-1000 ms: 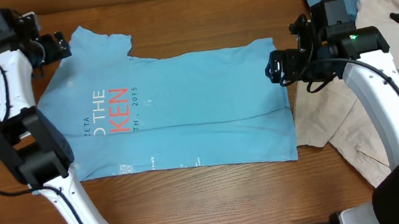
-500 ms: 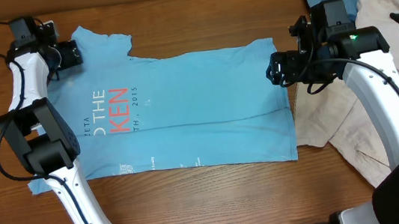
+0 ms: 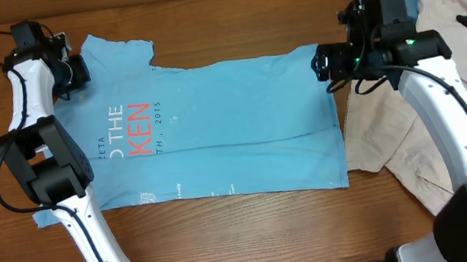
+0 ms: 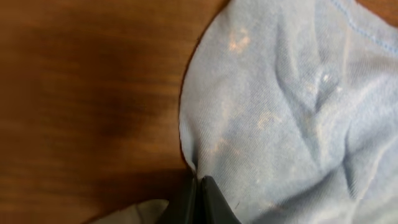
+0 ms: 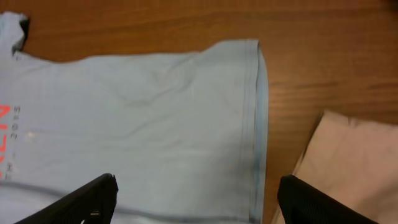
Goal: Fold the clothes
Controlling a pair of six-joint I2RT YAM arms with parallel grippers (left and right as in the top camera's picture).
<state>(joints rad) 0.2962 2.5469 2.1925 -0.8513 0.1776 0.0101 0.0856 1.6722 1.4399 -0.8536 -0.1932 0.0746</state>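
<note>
- Now pinching T-shirt [image 3: 215, 124], spread on counter [image 3: 228, 237], at ten o'clock sleeve edge with newly clamped left tool [image 3: 71, 72].
- Hovering right tool [image 3: 322, 59], gaping and empty, over two o'clock hem corner.
- Likely readying another fold.

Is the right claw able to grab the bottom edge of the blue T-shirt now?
Probably yes. The right claw is open right above the hem of the blue T-shirt, nothing covers that edge, and the beige garment lies beside it, not over it.
</note>
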